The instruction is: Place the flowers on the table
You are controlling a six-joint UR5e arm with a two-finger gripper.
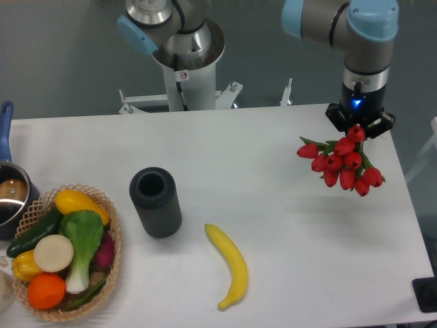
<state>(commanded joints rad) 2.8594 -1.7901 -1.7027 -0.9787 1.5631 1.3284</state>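
Note:
A bunch of red tulips [343, 164] hangs at the right side of the white table [273, 225], held up in the air. My gripper [360, 127] points straight down right above the bunch and is shut on its stems, which are hidden behind the blooms. The fingers themselves are partly covered by the flowers.
A dark grey cylinder vase [156, 202] stands left of centre. A yellow banana [231, 265] lies in front of it. A wicker basket [65, 247] of vegetables sits at the left edge, with a pot [10, 195] behind it. The arm's base [181, 48] is at the back.

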